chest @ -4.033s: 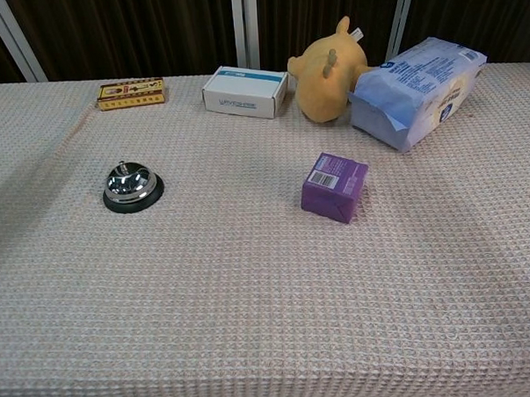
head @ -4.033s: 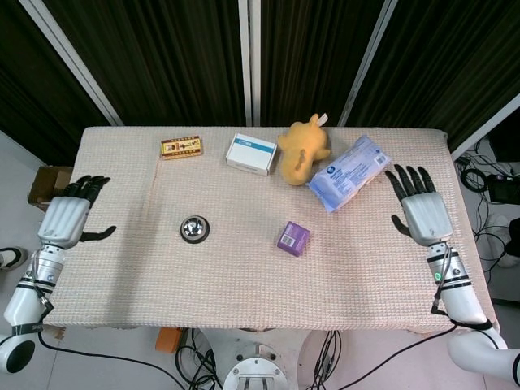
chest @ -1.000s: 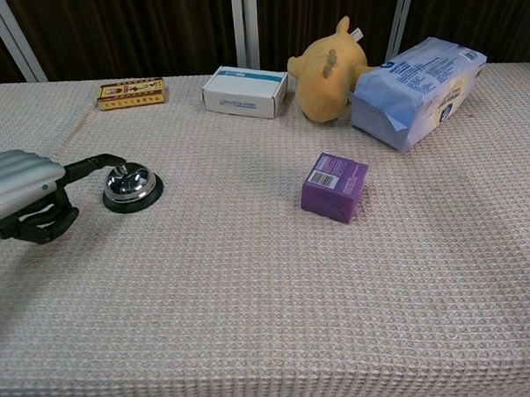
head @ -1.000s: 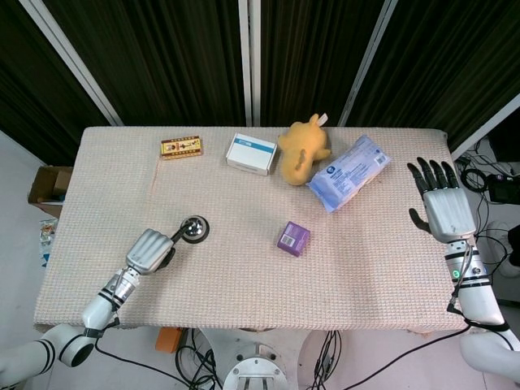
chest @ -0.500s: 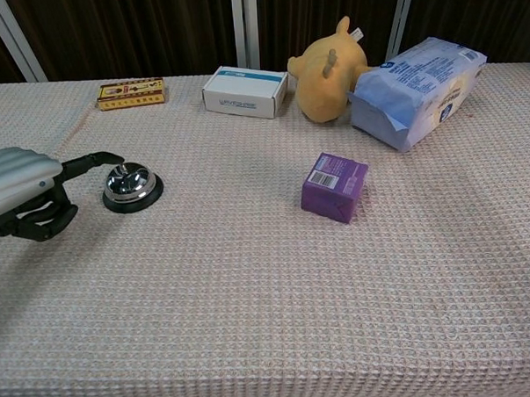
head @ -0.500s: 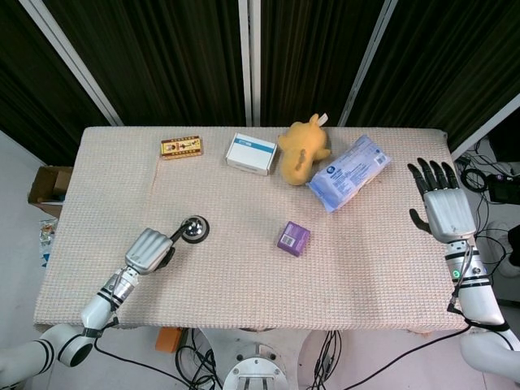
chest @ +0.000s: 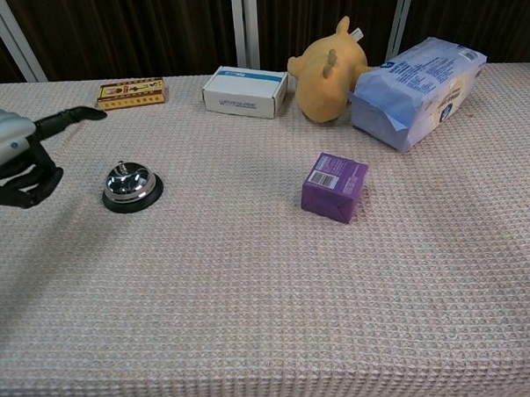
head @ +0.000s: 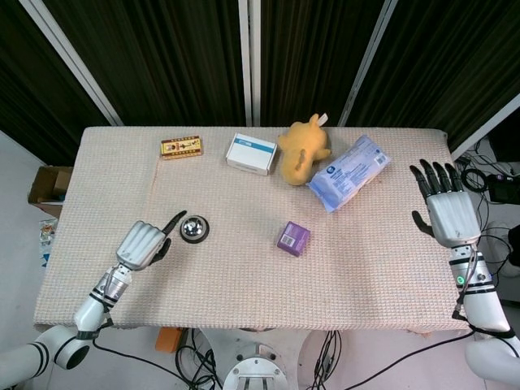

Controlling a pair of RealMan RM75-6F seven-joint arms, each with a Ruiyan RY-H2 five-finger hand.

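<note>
A silver call bell (head: 194, 229) on a black base stands left of the table's middle, also in the chest view (chest: 132, 186). My left hand (head: 142, 243) hovers just left of it and holds nothing. One finger points out above and beside the bell, clear of it, and the other fingers are curled in. The chest view shows this hand (chest: 15, 155) raised at the left edge, its straight fingertip well above the bell. My right hand (head: 444, 211) hovers at the table's right edge with fingers spread and empty.
A purple box (head: 293, 238) sits near the middle. Along the far side lie a small red-and-yellow box (head: 181, 146), a white box (head: 251, 153), a yellow plush toy (head: 303, 150) and a blue-white packet (head: 349, 172). A woven cloth (head: 244, 284) covers the table.
My left hand came in from the left edge and reached one finger onto the bell's top. Now it has lifted up and drawn back left, off the bell. The right hand barely moved.
</note>
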